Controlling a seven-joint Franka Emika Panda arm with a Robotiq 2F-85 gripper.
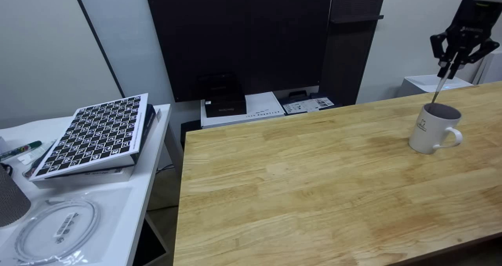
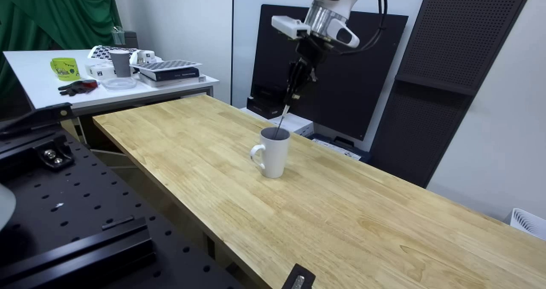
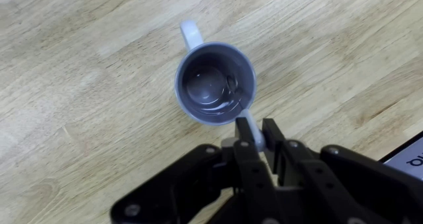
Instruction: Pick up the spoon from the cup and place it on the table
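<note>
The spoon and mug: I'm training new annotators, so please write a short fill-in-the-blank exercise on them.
1. The gripper has the ____ of the spoon, not its bowl, between its fingers.
2. Of its upper and lower ends, the spoon has only the ____ one inside the mug.
3. The mug stands ____, not tipped over, on the table.
Missing words: handle; lower; upright.

The cup (image 1: 433, 130) walls in the lower end of the spoon (image 1: 439, 86); open room leads upward through its mouth, below the claw (image 3: 255, 125). In both exterior views, bare table (image 1: 298, 187) stretches away either side; behind its edge stands a black panel (image 1: 243, 38).
</note>
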